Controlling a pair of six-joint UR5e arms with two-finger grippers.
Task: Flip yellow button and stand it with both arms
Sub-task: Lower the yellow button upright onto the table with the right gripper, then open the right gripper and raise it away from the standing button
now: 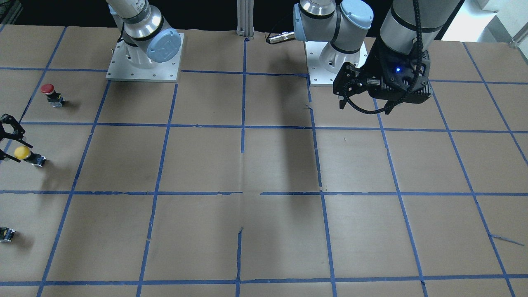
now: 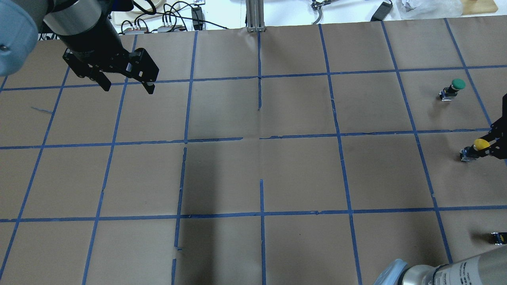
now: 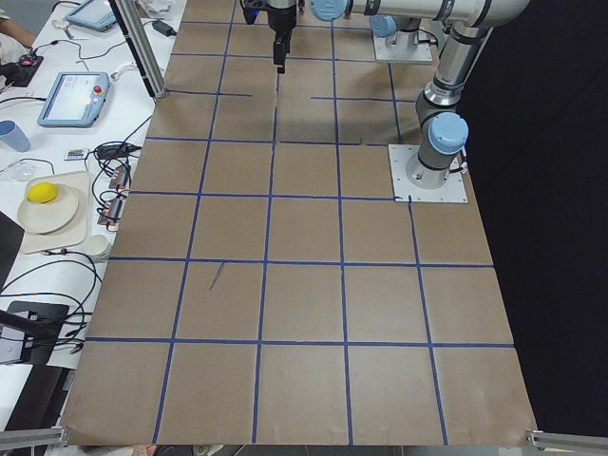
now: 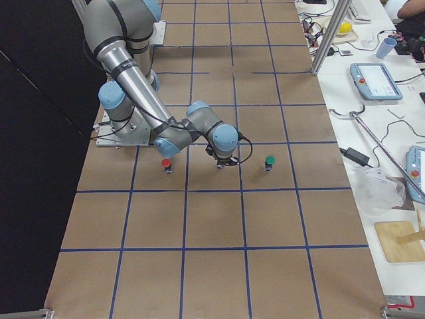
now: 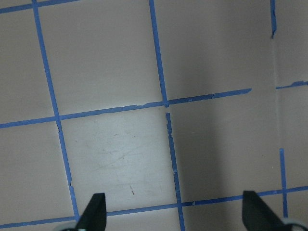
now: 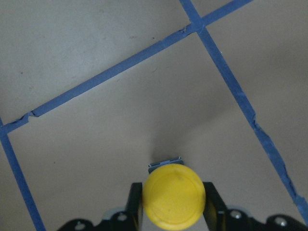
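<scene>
The yellow button (image 1: 22, 153) stands near the table's right-hand edge, its yellow cap up on a black body with a small block base. It also shows in the overhead view (image 2: 481, 143). In the right wrist view its cap (image 6: 174, 195) sits tight between my right gripper's fingers (image 6: 135, 198). My right gripper (image 1: 9, 141) is low at the table and shut on the button. My left gripper (image 2: 127, 87) is open and empty, held high over the table's far left; the left wrist view (image 5: 174, 214) shows only paper and tape below it.
A red-capped button (image 1: 48, 89) stands on the robot's side of the yellow one. A green-capped button (image 2: 457, 84) stands on its far side. Brown paper with a blue tape grid (image 2: 261, 138) covers the table.
</scene>
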